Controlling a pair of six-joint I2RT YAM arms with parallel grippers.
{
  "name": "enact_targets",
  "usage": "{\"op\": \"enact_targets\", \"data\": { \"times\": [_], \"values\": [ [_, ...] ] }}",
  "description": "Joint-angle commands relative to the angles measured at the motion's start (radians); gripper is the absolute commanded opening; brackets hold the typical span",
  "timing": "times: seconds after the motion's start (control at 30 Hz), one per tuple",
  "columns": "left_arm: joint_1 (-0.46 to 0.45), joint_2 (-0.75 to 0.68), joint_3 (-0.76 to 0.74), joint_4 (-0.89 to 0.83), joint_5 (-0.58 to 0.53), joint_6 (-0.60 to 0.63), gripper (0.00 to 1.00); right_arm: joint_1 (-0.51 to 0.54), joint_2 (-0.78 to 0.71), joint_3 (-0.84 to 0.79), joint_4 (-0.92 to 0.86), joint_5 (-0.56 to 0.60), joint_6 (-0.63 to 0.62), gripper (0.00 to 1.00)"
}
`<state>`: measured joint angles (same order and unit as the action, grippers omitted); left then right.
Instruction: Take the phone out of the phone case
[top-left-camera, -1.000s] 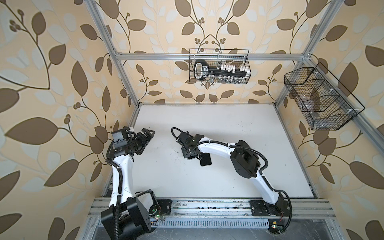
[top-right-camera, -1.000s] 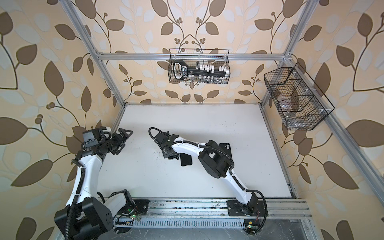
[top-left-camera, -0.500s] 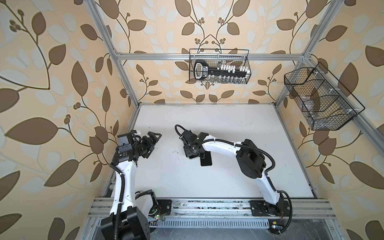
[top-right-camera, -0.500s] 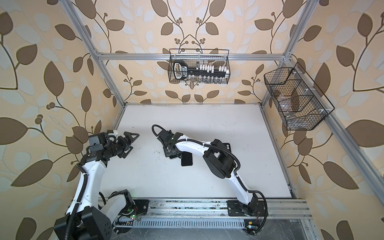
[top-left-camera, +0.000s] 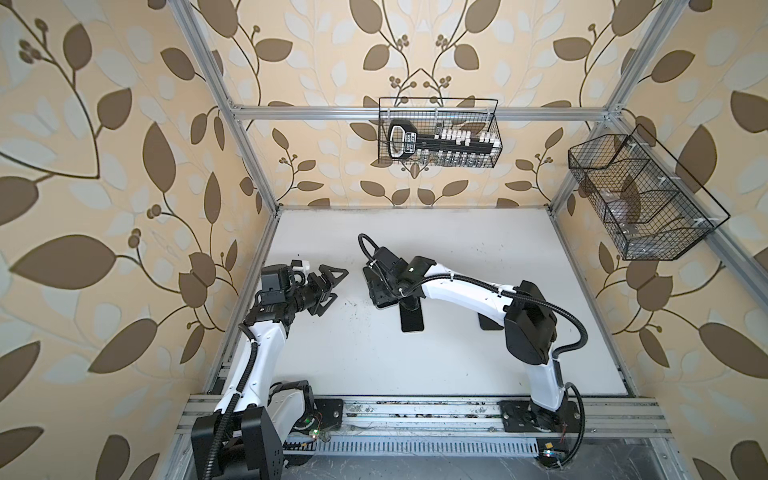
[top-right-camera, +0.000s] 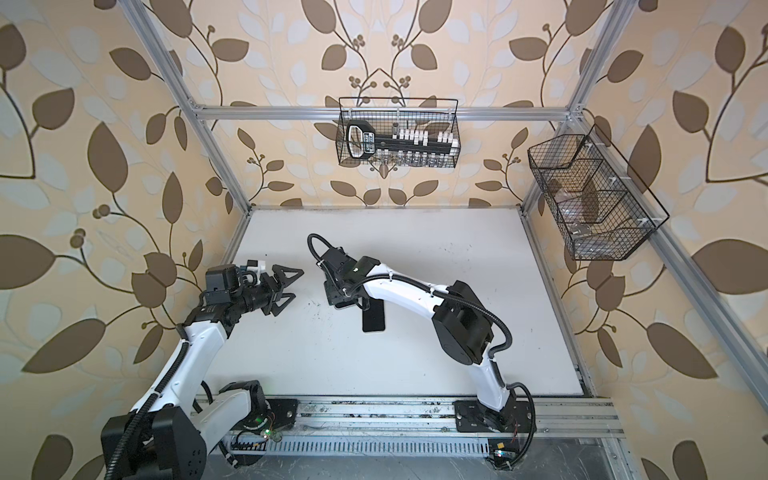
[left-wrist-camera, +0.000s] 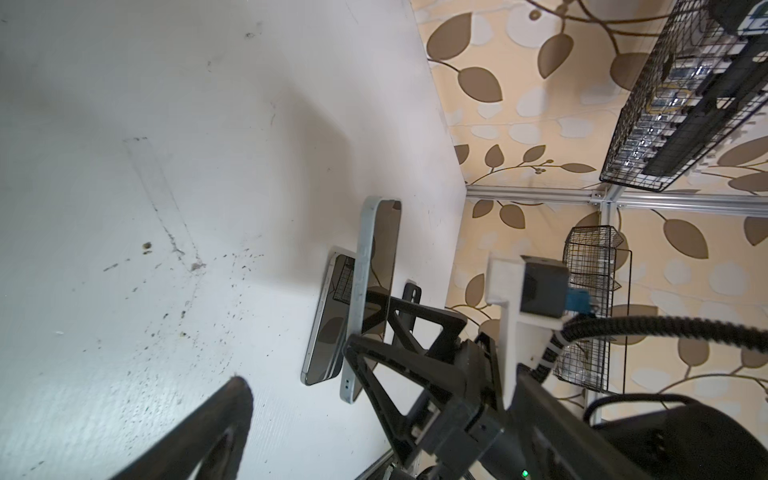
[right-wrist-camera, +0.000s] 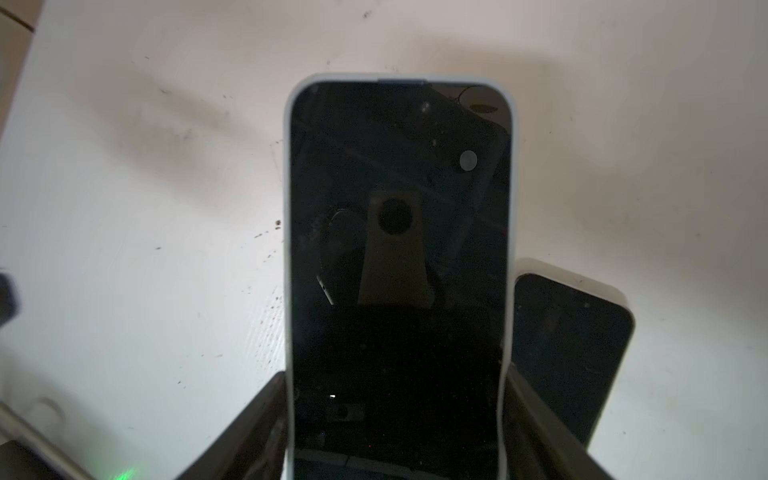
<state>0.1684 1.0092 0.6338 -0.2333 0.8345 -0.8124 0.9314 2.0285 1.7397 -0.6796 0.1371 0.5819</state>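
Step in hand, as read: present-and-strip, with the strip not yet started.

Right gripper (right-wrist-camera: 395, 419): clamped across the long edges of the phone case (right-wrist-camera: 286, 249), jaws part-way apart at case width. Phone (right-wrist-camera: 399, 187) seated inside. In the right wrist view, dark screen with the pale rim down both sides and round the far end, no lifted corner visible. Held off the table (top-left-camera: 457, 241), around mid-table in both top views.

Left gripper (top-left-camera: 340, 286): spread fully, holding nothing. Parked at 9 o'clock of the cased phone, near but clear of it, tips aimed toward 3 o'clock.

Also there: second phone (top-left-camera: 411, 319), flat on the table at 5 o'clock of the right gripper, dark face up, untouched. Treat as clutter.

Next move, judging only from this:
- Drive left toward 3 o'clock and line up on the free end.
- Pinch just the case lip at a corner, not the glass.
- Needs a shallow bite, then a peel away from the screen.

Snag: squeezing case onto phone with the right clamp, so expect a fight. Probably calls for easing or shifting that hold after securing the lip. Watch for a drop onto the second phone.
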Motion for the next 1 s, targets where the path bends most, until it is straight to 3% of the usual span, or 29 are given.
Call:
{"op": "enact_targets", "data": {
  "times": [0.0, 0.4, 0.53, 0.77, 0.97],
  "values": [
    [-0.032, 0.019, 0.0, 0.08, 0.029, -0.025, 0.99, 0.01, -0.074, -0.015, 0.002, -0.011, -0.026, 0.55],
    [-0.152, 0.066, 0.029, 0.202, -0.03, -0.083, 0.98, 0.052, -0.142, -0.029, -0.015, -0.042, -0.031, 0.54],
    [-0.168, 0.084, 0.029, 0.214, -0.038, -0.114, 0.88, 0.067, -0.155, -0.029, -0.014, -0.046, -0.028, 0.54],
    [-0.176, 0.088, 0.024, 0.221, -0.044, -0.114, 0.6, 0.078, -0.167, -0.031, -0.011, -0.054, -0.027, 0.53],
    [-0.179, 0.097, 0.022, 0.229, -0.046, -0.117, 0.52, 0.091, -0.174, -0.032, -0.006, -0.057, -0.027, 0.53]
  ]
}}
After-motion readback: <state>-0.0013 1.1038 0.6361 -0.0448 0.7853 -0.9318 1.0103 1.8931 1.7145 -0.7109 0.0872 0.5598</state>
